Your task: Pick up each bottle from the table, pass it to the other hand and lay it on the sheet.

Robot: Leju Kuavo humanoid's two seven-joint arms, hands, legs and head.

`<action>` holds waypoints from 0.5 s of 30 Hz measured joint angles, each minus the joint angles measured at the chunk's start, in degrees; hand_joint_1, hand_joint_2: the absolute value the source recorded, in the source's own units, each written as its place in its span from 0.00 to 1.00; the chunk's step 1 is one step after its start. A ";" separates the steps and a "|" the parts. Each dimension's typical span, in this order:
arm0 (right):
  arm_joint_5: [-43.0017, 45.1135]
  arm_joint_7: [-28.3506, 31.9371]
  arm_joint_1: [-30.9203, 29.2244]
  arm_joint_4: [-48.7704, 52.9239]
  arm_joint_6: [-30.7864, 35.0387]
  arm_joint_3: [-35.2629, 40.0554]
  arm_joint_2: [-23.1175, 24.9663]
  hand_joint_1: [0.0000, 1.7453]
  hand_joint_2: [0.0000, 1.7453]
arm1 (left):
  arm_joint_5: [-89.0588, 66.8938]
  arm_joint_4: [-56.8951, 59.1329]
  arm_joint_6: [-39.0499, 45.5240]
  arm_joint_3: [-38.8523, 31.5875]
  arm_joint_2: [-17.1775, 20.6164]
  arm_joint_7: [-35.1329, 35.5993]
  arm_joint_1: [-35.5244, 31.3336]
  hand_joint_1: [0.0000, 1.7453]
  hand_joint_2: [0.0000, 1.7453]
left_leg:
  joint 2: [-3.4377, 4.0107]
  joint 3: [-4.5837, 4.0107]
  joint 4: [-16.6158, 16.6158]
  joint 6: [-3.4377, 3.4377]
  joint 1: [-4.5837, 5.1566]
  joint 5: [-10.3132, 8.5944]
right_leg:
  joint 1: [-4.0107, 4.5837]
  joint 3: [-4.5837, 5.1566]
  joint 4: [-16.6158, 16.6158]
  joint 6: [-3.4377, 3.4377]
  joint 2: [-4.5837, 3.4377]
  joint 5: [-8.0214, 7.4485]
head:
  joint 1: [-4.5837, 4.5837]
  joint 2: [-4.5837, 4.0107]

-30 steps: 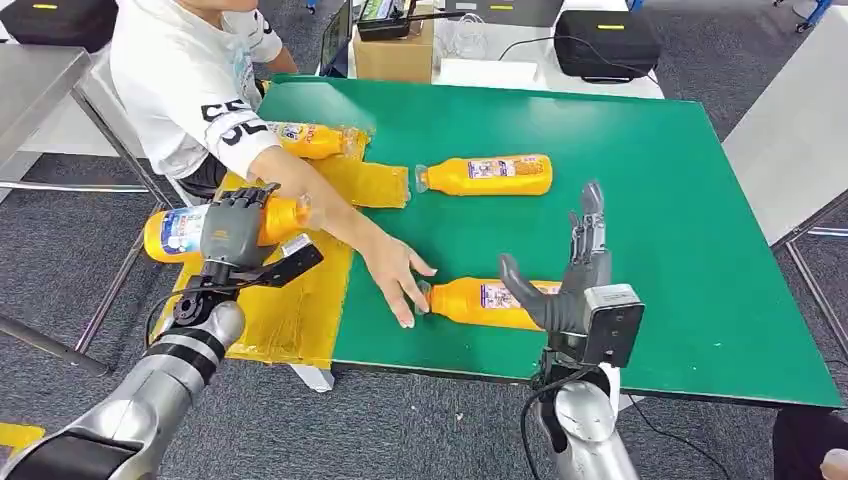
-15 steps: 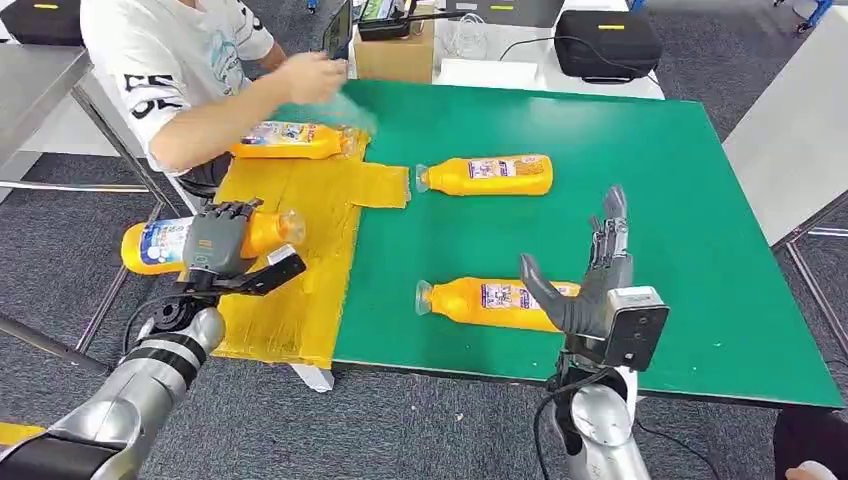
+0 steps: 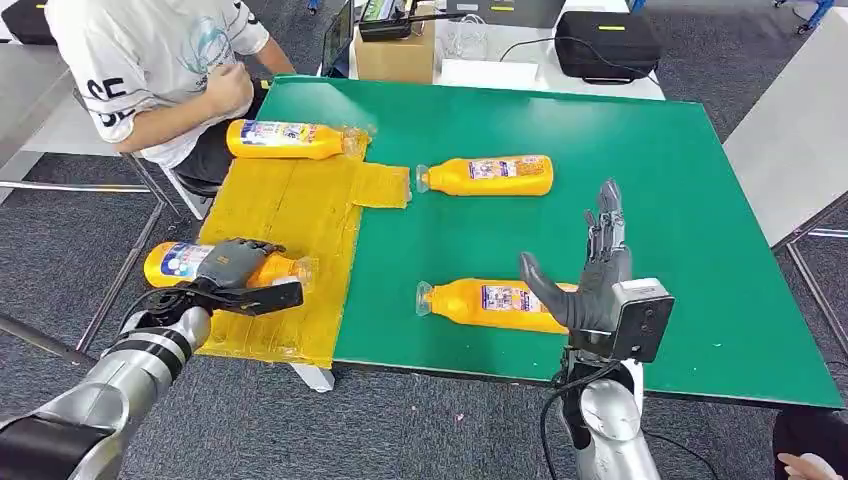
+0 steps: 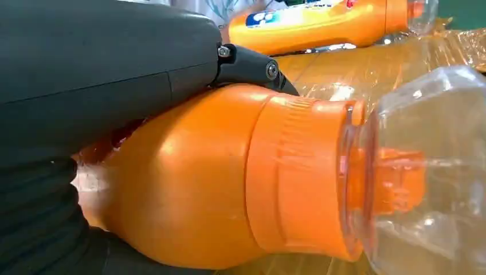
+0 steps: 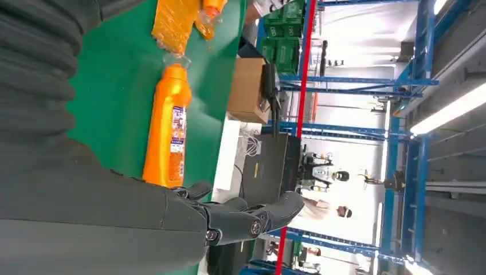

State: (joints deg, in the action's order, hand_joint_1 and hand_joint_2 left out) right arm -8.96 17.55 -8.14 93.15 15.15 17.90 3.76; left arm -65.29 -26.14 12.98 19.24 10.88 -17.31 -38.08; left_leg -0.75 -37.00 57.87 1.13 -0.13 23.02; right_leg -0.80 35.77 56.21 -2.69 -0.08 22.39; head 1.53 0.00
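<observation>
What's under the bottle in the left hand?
The yellow sheet lies under the bottle that the left hand grips. The bottle touches the sheet.

1. Your table (image 3: 650,180) is plain flat green, no pattern at all.
2. The sheet (image 3: 290,220) on its left edge is shiny yellow-orange and crinkly.
3. All the bottles are orange with clear caps and white-and-blue labels: the far one on the sheet (image 3: 285,139), the two on the green (image 3: 490,175) (image 3: 490,302), and the one in your left robot hand (image 3: 232,264).
4. Both robot hands are dark grey on silver arms; right robot hand (image 3: 590,270) too.
5. The person's shirt (image 3: 150,60) is white with black lettering.
</observation>
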 measured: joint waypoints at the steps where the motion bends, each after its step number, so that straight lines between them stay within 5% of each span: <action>1: 0.00 0.00 0.00 0.00 -0.02 -0.02 -0.07 0.00 1.00 | -0.07 0.26 0.04 0.26 -0.06 0.74 -0.18 0.00 0.00 | 0.00 0.03 0.00 0.00 0.00 0.00 | 0.00 -0.03 0.00 0.00 0.00 0.00 | 0.00 -0.02; 15: -0.20 -0.55 -0.04 -0.26 -0.13 -0.04 -1.09 0.00 1.00 | 7.22 1.20 -5.29 1.00 -0.24 -5.99 -1.30 0.00 0.00 | -0.05 0.09 0.00 0.00 0.01 -0.01 | 0.00 -0.10 0.03 0.00 0.00 0.00 | -0.02 0.00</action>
State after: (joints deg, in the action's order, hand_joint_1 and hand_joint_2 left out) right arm -9.16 17.00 -8.18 92.89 15.02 17.86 2.67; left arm -58.07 -24.94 7.69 20.24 10.64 -23.30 -39.38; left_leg -0.80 -36.90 57.86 1.12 -0.13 23.01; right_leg -0.81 35.67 56.24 -2.69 -0.08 22.38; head 1.51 0.00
